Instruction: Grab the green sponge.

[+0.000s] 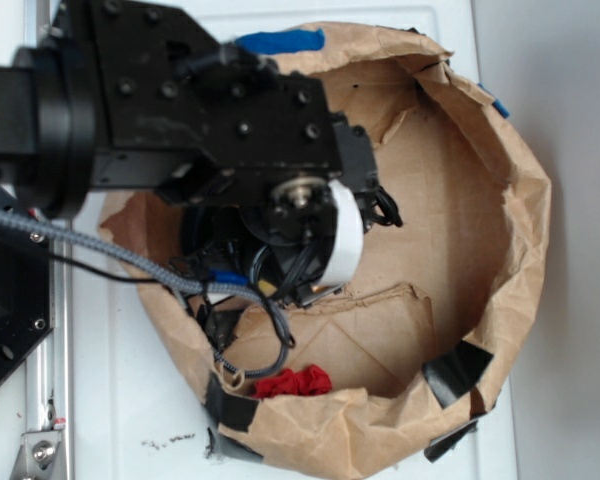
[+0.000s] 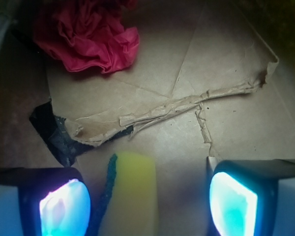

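In the wrist view the green sponge [image 2: 128, 194], yellow foam with a thin dark green layer on its left side, lies on the brown paper floor between my two fingers. My gripper [image 2: 150, 204] is open: the left pad [image 2: 64, 209] sits close to the sponge's green edge, the right pad [image 2: 233, 204] stands well apart from it. In the exterior view the arm and gripper [image 1: 280, 285] reach down into the paper bag [image 1: 500, 200] and hide the sponge.
A crumpled red cloth [image 2: 86, 34] lies ahead and to the left, also seen as the red cloth [image 1: 293, 381] by the bag's near wall. A torn paper flap [image 2: 177, 108] and black tape [image 2: 54, 130] cross the floor ahead. The bag's walls ring the gripper.
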Available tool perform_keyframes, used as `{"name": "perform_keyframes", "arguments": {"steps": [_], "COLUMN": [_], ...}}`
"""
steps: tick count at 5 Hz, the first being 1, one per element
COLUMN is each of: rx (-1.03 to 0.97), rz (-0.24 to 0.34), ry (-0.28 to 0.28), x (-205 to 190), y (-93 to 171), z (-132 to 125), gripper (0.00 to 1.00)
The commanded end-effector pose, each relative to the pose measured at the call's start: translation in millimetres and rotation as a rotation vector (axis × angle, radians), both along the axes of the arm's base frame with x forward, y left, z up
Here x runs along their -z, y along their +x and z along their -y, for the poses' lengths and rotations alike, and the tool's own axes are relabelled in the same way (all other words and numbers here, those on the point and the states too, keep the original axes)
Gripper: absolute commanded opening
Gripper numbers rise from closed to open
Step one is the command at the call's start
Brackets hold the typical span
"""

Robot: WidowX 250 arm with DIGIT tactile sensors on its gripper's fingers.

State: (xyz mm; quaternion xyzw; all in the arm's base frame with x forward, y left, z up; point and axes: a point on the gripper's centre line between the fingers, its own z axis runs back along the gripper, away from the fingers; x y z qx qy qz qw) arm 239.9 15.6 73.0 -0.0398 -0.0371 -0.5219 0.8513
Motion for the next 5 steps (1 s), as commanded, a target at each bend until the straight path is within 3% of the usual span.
{"name": "perform_keyframes", "arguments": {"steps": [1, 3, 4, 5], "rx": [0.007, -0.026, 0.006, -0.001], "rz": [0.001, -0.006, 0.039, 0.040], "ry": [0.050, 0.093, 0.089, 0.091], "x": [12.9, 32.2, 26.0, 27.7], "y": [-1.2, 2.6, -2.9, -2.7], "z": [3.0, -0.3, 6.3, 5.1], "gripper": [1.00, 1.00, 1.00, 0.74]}}
